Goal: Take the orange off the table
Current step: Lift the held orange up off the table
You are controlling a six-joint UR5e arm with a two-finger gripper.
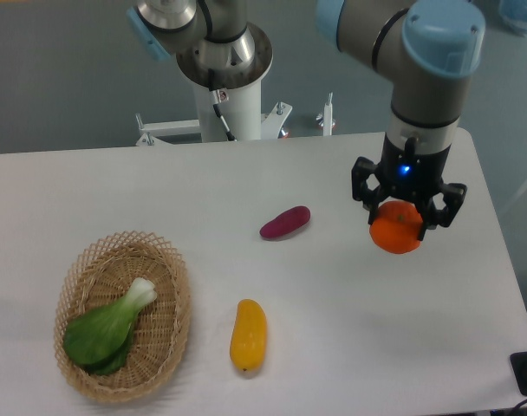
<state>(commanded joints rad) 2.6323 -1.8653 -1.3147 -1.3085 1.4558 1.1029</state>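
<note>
1. The orange (396,233) sits clamped in the tool (407,204) — lifted off the bench (159,186), above its right side.
2. Purple sweet potato (285,223) lies mid-bench; the mango (248,334) nearer the front edge.
3. Basket (175,295) with greens (107,329) — front-left corner.

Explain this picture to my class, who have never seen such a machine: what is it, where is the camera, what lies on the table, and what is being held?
This is a robot arm with grey tubes and blue joints, bolted to a stand behind the white table. One fixed camera looks down from the front. At the arm's end is a black gripper with two fingers, shut on an orange. On the table lie a purple sweet potato, a yellow mango and a woven basket holding a leafy green vegetable.
</note>
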